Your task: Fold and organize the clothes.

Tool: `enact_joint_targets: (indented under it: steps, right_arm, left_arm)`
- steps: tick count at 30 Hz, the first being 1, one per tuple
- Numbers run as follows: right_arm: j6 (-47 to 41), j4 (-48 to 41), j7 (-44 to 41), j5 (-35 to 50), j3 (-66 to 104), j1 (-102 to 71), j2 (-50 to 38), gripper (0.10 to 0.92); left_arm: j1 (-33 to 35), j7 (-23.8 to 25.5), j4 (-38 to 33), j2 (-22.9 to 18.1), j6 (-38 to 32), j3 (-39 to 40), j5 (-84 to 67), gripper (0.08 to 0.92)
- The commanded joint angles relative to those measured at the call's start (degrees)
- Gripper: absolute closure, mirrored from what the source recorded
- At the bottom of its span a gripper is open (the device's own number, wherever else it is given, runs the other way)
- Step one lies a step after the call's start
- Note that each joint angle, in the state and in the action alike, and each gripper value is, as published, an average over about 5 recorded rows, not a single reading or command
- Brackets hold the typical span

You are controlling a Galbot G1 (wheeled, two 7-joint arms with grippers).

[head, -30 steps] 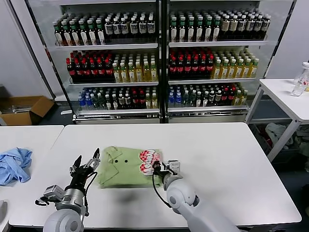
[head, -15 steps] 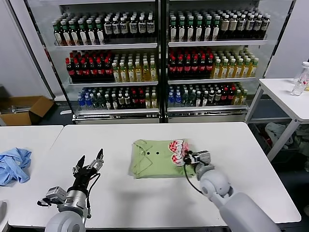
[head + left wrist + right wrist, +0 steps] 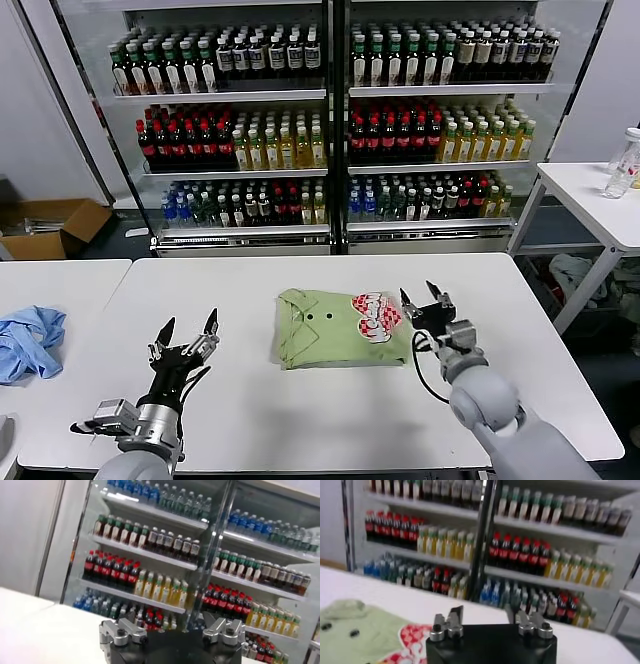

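A pale green collared shirt [image 3: 325, 335] lies folded on the white table [image 3: 300, 420], its small buttons and red-and-white checkered print [image 3: 375, 315] facing up. My right gripper [image 3: 425, 297] is open and empty, just off the shirt's right edge, above the table. The right wrist view shows the shirt [image 3: 355, 630] and its print [image 3: 407, 642] beside that gripper [image 3: 484, 614]. My left gripper [image 3: 187, 330] is open and empty, raised over the table's front left, well apart from the shirt. In the left wrist view that gripper [image 3: 175, 617] faces the bottle shelves.
A blue cloth [image 3: 28, 340] lies on the neighbouring table at the left. A glass-door fridge [image 3: 330, 120] full of bottles stands behind. A cardboard box [image 3: 45, 225] sits on the floor at the far left. A white side table [image 3: 590, 195] stands at the right.
My right gripper pulled the folded shirt to the right across the table, then let go, opened and lifted off it. My left gripper shifted slightly.
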Motion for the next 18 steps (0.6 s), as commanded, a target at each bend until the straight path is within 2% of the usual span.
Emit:
enact_joint_targets:
  steps: [1,5,8,18]
  right_arm:
    - [12.2,15.6,-3.2,-5.8,17.6,-22.4,-1.0,0.369]
    - [13.2,17.4,-1.7,-6.3,20.1,-25.4,0.4,0.26]
    - [13.2,17.6,-1.0,-6.4,20.7,-25.1,1.1,0.213]
    - [12.8,17.1,-0.5,-5.8,20.7,-24.0,0.6,0.202]
  left_arm:
    - [3.9,0.6,-5.1,0.0,-0.8,-0.2,6.1,0.177]
    - [4.4,0.6,-5.7,-0.2,-0.7,-0.2,6.2,0.177]
    - [4.6,0.5,-5.8,-0.4,-0.7,0.0,6.5,0.177]
    - [5.9,0.8,-6.3,-1.1,-0.9,0.1,8.5,0.177]
